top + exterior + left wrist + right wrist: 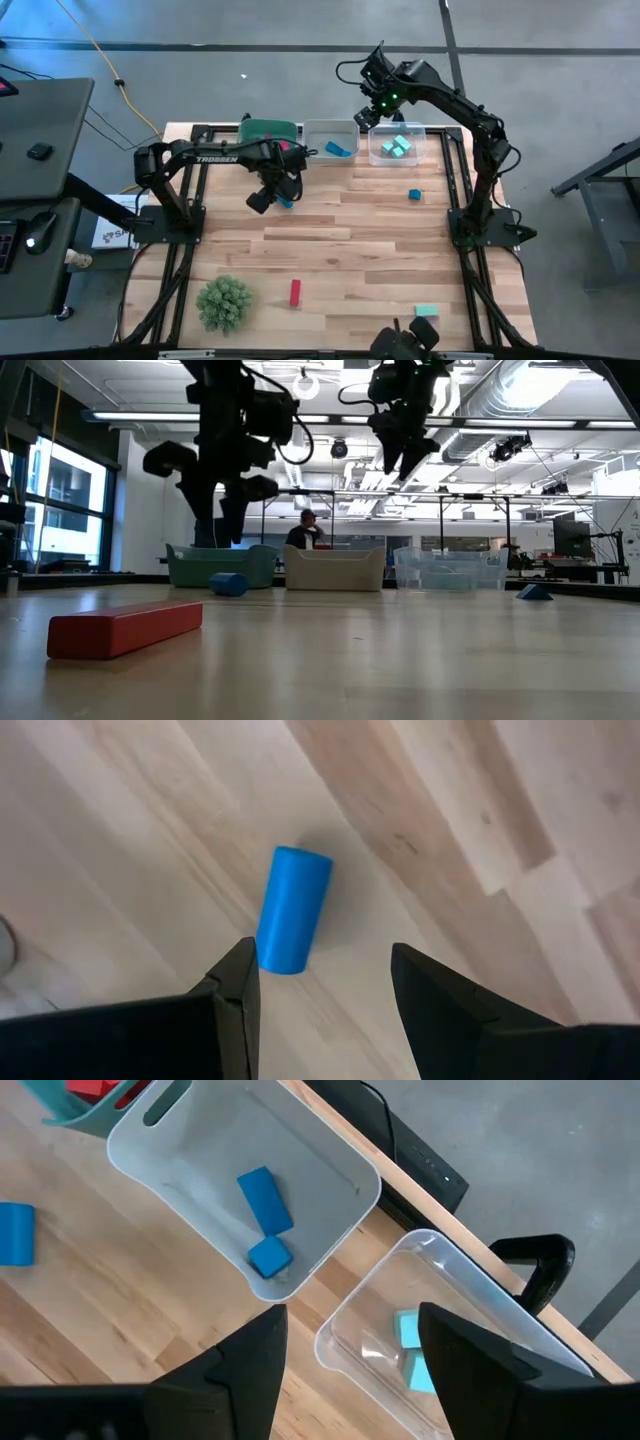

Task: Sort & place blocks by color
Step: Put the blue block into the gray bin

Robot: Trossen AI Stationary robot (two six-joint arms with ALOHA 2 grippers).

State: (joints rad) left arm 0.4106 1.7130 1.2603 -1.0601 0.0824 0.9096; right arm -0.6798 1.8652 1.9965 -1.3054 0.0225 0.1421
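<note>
My left gripper [320, 995] is open and hovers above a blue block [292, 910] that lies on its long side on the wood, just ahead of the fingertips; the same blue block [285, 202] shows in the high view beside the left gripper [265, 196]. My right gripper [350, 1370] is open and empty, raised over the gap between the grey bin [330, 1155] and the clear bin [470, 1280]. The grey bin holds two blue blocks [265, 1200], the clear bin holds teal blocks [398, 147], and the green bin [268, 131] holds red blocks [95, 1088].
Loose on the table lie a red bar [295, 292], a mint block [426, 311] near the near edge and a blue block [414, 194] toward the right. A green spiky ball [224, 302] sits near-left. The three bins line the far edge. A person [305, 528] stands beyond the table.
</note>
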